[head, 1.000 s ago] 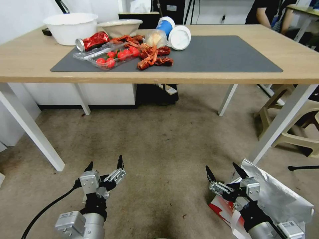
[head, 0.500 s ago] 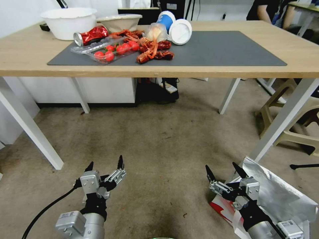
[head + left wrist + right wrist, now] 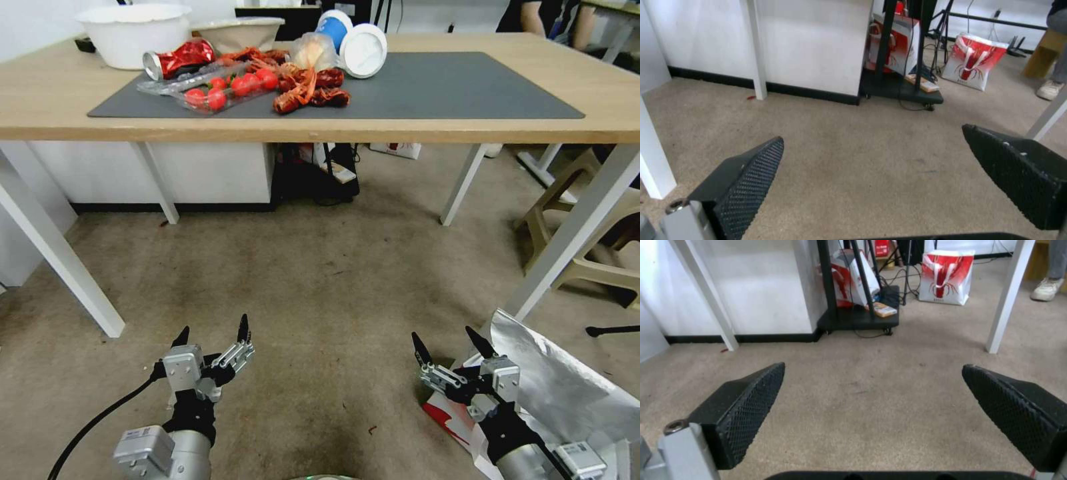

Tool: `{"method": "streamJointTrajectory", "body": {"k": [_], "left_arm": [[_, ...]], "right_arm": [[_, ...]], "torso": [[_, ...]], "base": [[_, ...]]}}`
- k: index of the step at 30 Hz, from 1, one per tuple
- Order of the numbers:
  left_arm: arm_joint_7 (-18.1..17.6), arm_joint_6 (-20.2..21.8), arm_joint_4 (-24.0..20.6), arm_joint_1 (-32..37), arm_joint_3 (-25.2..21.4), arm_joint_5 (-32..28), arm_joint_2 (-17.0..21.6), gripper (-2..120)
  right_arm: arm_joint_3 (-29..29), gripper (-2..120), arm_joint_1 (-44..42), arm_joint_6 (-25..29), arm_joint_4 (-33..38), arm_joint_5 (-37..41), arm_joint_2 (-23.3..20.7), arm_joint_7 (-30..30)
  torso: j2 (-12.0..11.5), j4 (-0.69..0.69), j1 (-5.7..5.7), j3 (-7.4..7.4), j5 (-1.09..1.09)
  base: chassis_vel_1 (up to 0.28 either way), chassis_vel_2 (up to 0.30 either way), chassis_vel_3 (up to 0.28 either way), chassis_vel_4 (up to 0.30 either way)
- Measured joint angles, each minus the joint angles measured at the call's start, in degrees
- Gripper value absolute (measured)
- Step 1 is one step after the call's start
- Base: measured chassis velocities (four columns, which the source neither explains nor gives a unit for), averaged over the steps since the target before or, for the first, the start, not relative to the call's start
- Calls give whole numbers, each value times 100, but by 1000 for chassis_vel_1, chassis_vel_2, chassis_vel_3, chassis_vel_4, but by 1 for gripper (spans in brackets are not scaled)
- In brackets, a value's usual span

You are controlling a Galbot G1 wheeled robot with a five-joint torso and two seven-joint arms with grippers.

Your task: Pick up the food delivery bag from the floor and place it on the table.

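- Carpeted floor [image 3: 320, 280] fills the space in front of the table [image 3: 40, 107], whose light-wood top on white legs carries a dark grey mat [image 3: 453, 87].
- On the mat's left half lie a clear tray of cherry tomatoes [image 3: 223, 87], a pile of red crayfish [image 3: 307, 93], a crushed red can [image 3: 175, 60] and a tipped blue-and-white cup [image 3: 347, 37]; two bowls [image 3: 133, 30] stand just beyond the mat's corner.
- The food delivery bag [image 3: 573, 393] lies on the floor just short of the table's near right leg, silver foil lining showing, with a strip of red side panel at its lower edge.
- The right gripper [image 3: 453, 347] hangs low over the floor on the near side of the table, at the bag's left edge and partly in front of it; its two black fingers are spread wide and hold nothing. Whether it touches the bag cannot be told.
- The left gripper [image 3: 212, 332] hangs low on the near side of the table too, toward its left half and well apart from the bag, fingers likewise spread wide and empty.
- In both wrist views bare carpet lies between the parted finger pads [image 3: 751, 186] [image 3: 751, 406].
- Beyond the table stands a red and white bag with a crayfish print [image 3: 947, 276], near a black stand [image 3: 858, 316].
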Motion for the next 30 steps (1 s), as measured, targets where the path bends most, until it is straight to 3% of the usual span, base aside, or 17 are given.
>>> {"method": "streamJointTrajectory", "body": {"k": [11,18,25,29,30], "left_arm": [[25,-31,30,-8,4,17,-25,100],[290,-298,139,-16,-34,-38,-8,100],[314,-362,137,-19,-50,-8,-34,100],[305,-397,122,-14,-44,5,-60,100],[305,-397,122,-14,-44,5,-60,100]], "right_arm": [[11,100,7,18,-43,26,-33,4],[206,100,123,94,-121,189,-206,-61],[747,100,440,88,-259,403,-798,-320],[1395,100,646,40,-551,624,-1466,-606],[1395,100,646,40,-551,624,-1466,-606]], "torso": [[5,0,-3,0,0],[20,0,-2,0,0],[32,-1,2,0,1],[39,0,3,0,2],[39,0,3,0,2]], "base": [[0,0,0,0],[0,0,0,0],[0,0,0,0],[0,0,0,0],[0,0,0,0]]}}
